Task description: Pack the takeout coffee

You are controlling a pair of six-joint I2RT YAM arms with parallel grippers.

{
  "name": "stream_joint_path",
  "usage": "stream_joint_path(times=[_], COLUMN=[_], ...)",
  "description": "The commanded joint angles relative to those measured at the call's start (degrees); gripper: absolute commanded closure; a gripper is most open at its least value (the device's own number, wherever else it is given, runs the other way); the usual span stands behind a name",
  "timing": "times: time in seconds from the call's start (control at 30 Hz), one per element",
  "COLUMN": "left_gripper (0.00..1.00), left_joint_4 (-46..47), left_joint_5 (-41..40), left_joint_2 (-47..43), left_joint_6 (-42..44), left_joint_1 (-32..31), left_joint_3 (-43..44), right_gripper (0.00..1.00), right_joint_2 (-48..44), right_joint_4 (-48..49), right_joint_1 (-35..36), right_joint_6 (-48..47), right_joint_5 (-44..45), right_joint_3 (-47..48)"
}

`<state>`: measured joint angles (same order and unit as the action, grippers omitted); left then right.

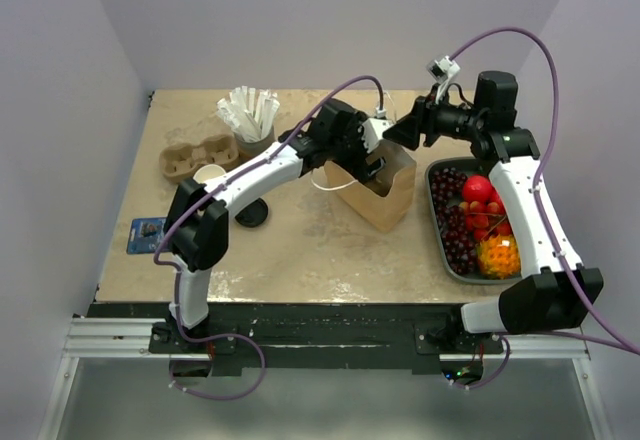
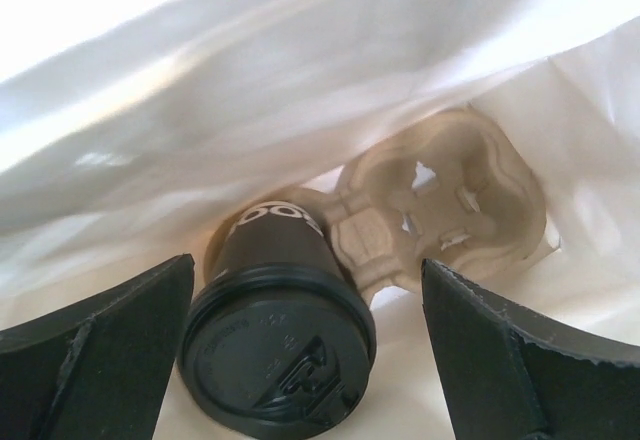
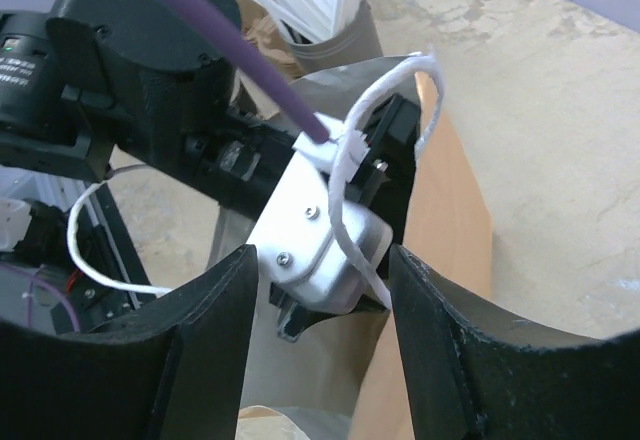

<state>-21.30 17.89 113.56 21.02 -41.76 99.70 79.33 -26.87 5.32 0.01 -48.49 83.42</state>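
On the desk (image 1: 330, 250) sit a fruit tray (image 1: 433, 195), a pulp cup carrier (image 1: 190, 157), a holder of white sticks (image 1: 250, 120), a loose black lid (image 1: 252, 214) and a blue card (image 1: 148, 232).

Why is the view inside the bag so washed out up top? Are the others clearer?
Left wrist view: the bag's white lining blows out at upper left, while the takeout coffee is readable. Right wrist view: right gripper's fingers dark, soft. Top view: even light, mild shadows.
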Motion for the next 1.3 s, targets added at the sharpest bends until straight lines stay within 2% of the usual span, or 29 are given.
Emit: stream_joint_path(times=[0.0, 0.23, 0.5, 0.73, 0.93, 1.1, 1.27], left_gripper=[0.01, 0.0, 0.0, 0.0, 0.0, 0.0, 0.02], left_joint_4=[7.2, 7.6, 12.6, 13.7, 17.2, 18.2, 16.4], left_joint_5=[1.5, 2.6, 5.6, 6.4, 10.4, 10.4, 8.2], left_joint_2=[-4.3, -4.6, -6.4, -7.8, -10.0, -11.9, -14.2], left_joint_6=[-4.2, -5.1, -8.1, -8.6, -14.0, -14.6, -14.7], left_joint_1=[1.0, 1.3, 2.2, 3.1, 4.7, 4.8, 10.0], left_joint_3=[4.8, 4.5, 3.1, 5.1, 7.3, 10.4, 12.9], right_gripper=[0.42, 0.38, 0.35, 0.34, 0.34, 0.34, 0.34], right_joint_2=[0.6, -0.4, -0.8, 0.9, 2.1, 3.2, 3.6], right_joint_4=[-4.0, -0.6, 5.2, 8.6, 10.7, 10.9, 9.5], right_joint_1=[-0.3, -0.4, -1.1, -2.2, -3.4, -3.8, -4.1], right_joint_6=[-0.5, 3.4, 8.9, 12.8, 14.0, 14.8, 13.8], right_joint_5=[-4.1, -6.6, -7.4, -7.7, -7.4, -5.7, -3.2], right_joint_3=[-1.2, -1.1, 1.7, 6.9, 11.1, 13.1, 15.1])
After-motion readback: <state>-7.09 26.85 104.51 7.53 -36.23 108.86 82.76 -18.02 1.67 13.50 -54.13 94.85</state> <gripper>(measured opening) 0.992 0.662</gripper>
